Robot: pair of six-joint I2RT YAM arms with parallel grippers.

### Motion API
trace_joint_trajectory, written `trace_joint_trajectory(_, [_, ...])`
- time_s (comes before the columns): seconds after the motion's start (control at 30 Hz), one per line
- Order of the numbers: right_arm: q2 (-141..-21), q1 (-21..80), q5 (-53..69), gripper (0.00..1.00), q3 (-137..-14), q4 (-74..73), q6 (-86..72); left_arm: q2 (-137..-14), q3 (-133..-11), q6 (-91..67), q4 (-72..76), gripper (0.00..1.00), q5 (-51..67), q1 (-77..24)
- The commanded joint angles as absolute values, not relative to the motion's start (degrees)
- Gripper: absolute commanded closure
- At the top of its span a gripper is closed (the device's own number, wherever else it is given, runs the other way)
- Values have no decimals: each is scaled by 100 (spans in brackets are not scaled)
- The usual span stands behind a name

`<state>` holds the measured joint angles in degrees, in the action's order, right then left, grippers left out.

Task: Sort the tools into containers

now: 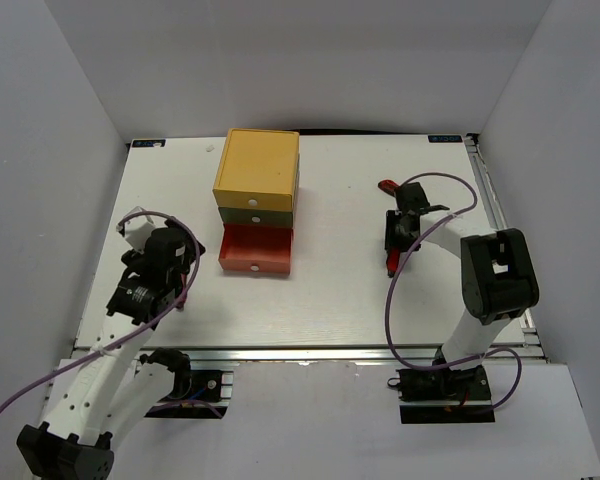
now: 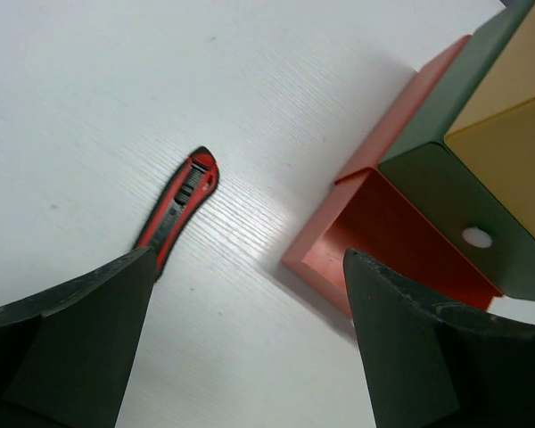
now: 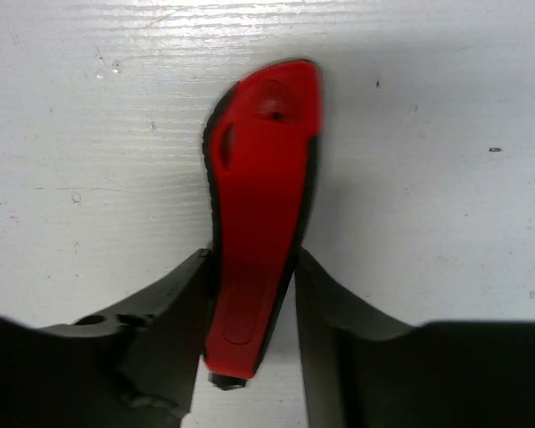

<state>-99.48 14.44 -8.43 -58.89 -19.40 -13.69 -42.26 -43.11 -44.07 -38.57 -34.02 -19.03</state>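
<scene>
We record, left to right: plain white walls point(image 1: 40, 120) around a white wood-grain table point(image 1: 330, 300).

- Left gripper point(image 2: 250, 259): jaws spread wide, holding nothing. A red-and-black pocket tool point(image 2: 180, 207) lies flat on the table near it.
- Drawer chest point(image 1: 257, 165): yellow over green, with the red bottom drawer point(image 1: 255, 250) pulled out.
- Right gripper point(image 3: 252, 259): fingers clamp both sides of a red pocket tool point(image 3: 263, 178), well right of the chest.

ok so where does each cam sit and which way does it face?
Top: above and behind the bases, looking down on table, chest, left arm, right arm.
Left wrist: looks down past open left gripper at cutter and chest's open red drawer.
Right wrist: straight down, right gripper pinching red tool.
Shared: chest in top and left wrist.
</scene>
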Motion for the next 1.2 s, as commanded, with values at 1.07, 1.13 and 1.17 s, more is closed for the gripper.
trace_joint_trajectory(1.07, [-8487,5404,3148,100,-7092,-344,4518,-4123,-3973,-3832,-3805,2,-1230,378])
trace_joint_trajectory(1.13, [-8814,5475,2806,100,-7268,120,4387,-3965,-3946,-3841,-3902,2,-1265,369])
trace_joint_trajectory(1.17, [-9155,5493,2717,100,-7338,201,4334,-3929,-3938,-3850,-3989,2,-1274,378])
